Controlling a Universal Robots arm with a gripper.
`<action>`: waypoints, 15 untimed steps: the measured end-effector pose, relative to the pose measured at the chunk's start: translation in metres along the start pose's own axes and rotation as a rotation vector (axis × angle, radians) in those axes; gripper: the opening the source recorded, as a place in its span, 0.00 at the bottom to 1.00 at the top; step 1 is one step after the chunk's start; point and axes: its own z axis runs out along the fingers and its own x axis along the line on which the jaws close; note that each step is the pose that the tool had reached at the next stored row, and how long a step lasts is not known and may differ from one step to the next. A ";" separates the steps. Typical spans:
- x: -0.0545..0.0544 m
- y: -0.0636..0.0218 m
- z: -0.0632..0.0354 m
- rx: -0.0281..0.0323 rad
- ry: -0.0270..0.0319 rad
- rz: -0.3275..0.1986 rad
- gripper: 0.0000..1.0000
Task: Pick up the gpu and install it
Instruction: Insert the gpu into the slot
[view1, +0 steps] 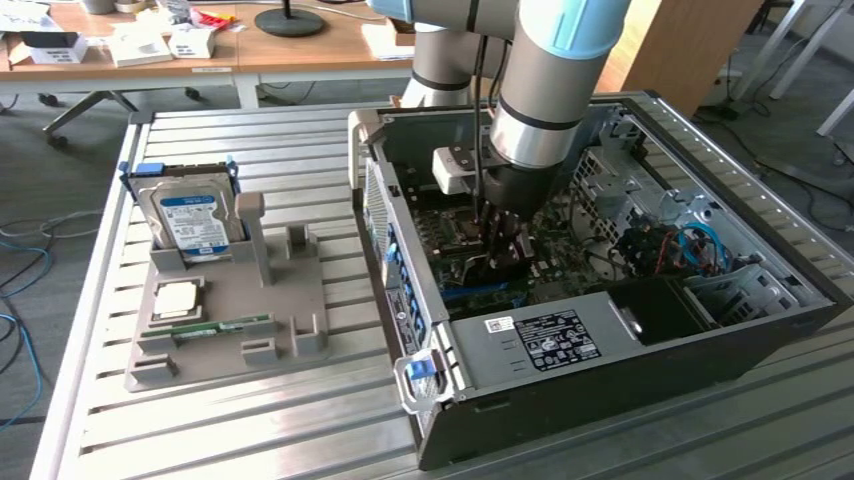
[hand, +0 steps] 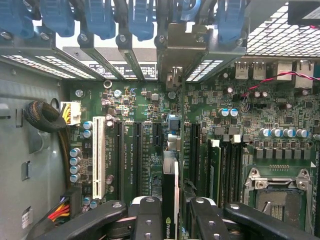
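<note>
The installation step is in hand. The tool (view1: 501, 245) is lowered inside the open computer case (view1: 587, 400), which lies on the table (view1: 267, 420). In the wrist view the tool (hand: 172, 220) is clenched on the graphics card (hand: 170, 195), which is gripped edge-on between the fingers (hand: 149, 220). The card is held inside the case, just above the motherboard (hand: 130, 105) and beside the long black expansion slots (hand: 136, 155). Whether it is seated yet cannot be told. Seating is judged to call for the card edge to be lined up with its slot, the bracket end to face the rear wall of the case, and a straight, even press.
</note>
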 end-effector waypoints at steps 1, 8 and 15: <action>0.000 0.0000 0.0000 0.0000 0.0000 0.000 0.26; 0.000 0.0000 0.0005 0.0000 0.0001 0.000 0.26; 0.000 0.0000 0.0005 0.0001 0.0000 0.000 0.26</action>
